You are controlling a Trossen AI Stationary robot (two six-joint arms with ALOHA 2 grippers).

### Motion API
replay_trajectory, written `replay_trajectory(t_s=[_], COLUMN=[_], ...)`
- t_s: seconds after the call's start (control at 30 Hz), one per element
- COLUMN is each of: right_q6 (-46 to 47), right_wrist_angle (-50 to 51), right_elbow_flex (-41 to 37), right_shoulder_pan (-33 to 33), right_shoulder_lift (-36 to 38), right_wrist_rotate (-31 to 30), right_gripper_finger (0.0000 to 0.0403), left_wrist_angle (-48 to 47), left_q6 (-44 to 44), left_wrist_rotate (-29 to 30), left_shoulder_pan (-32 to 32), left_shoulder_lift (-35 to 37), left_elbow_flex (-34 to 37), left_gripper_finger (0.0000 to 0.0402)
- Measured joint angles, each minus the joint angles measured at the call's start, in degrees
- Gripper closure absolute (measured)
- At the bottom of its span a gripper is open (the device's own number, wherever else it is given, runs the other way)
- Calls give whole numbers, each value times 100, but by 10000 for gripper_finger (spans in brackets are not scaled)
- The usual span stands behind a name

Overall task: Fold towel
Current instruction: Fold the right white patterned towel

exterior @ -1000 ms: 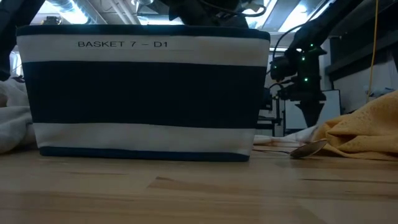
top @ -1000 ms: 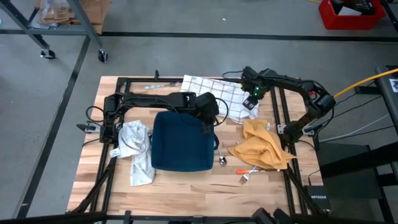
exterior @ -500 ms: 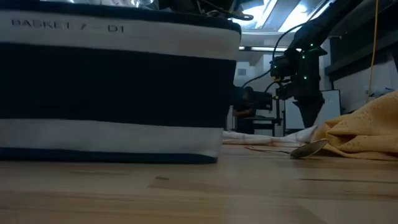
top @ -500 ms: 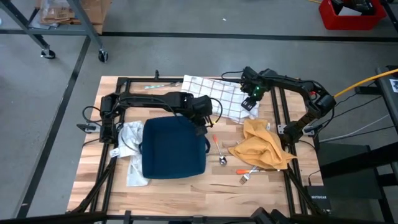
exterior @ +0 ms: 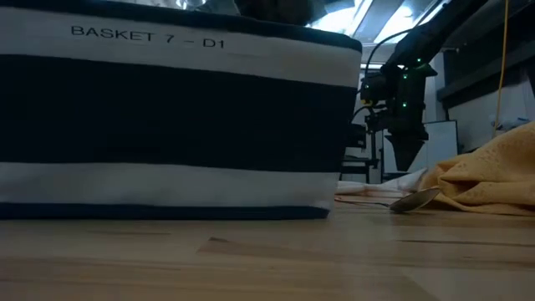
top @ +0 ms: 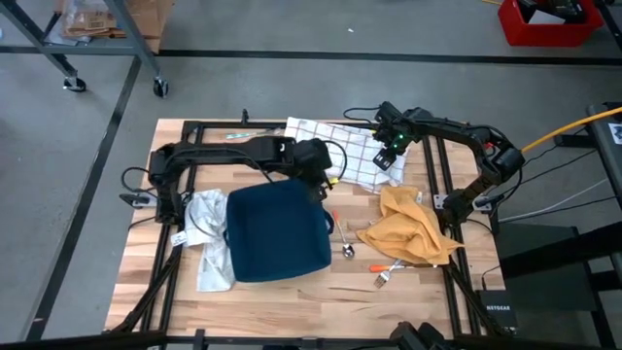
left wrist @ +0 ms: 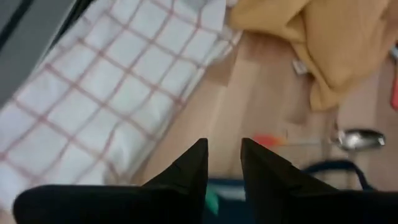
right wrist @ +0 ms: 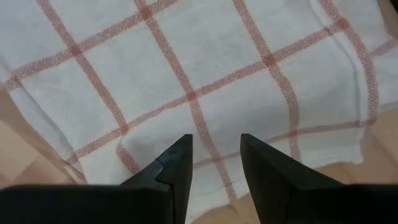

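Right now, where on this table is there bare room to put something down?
Bare wood runs along the near edge, below the navy fabric basket and the metal spoon. It is crowded around the checked white towel and the crumpled mustard cloth.

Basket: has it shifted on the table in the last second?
Yes. The basket slid toward the grey cloth on the left, covering more of it; the spoon is now uncovered.
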State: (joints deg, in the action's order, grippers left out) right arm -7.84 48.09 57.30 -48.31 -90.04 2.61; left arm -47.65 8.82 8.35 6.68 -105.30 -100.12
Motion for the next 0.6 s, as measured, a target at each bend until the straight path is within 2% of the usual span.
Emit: replay_trajectory(t_s=[0.13, 0.27, 0.4, 0.47, 0.6], right_q6=[2, 0, 2, 2, 2], right_wrist_angle=[17, 22, 11, -10, -23], right_elbow_flex=[0, 2, 2, 2, 2], right_shoulder_pan=[0, 0, 0, 0, 0], right_shoulder_lift=[0, 0, 0, 0, 0], right_wrist_rotate=[0, -1, -2, 0, 1], right_gripper_finger=[265, 265, 265, 265, 265], left_wrist_angle=[-1141, -2190, -2140, -1989, -1822], left_q6=[552, 1692, 2551, 2857, 3434], left_wrist_rotate=[-331, -600, -568, -218, 945], left_shoulder_pan=[-173, -553, -1035, -1182, -1230], left_shoulder_lift=[346, 411, 393, 390, 385], left_elbow_flex=[-1, 82, 560, 815, 1381], left_gripper_finger=[314, 314, 314, 314, 314])
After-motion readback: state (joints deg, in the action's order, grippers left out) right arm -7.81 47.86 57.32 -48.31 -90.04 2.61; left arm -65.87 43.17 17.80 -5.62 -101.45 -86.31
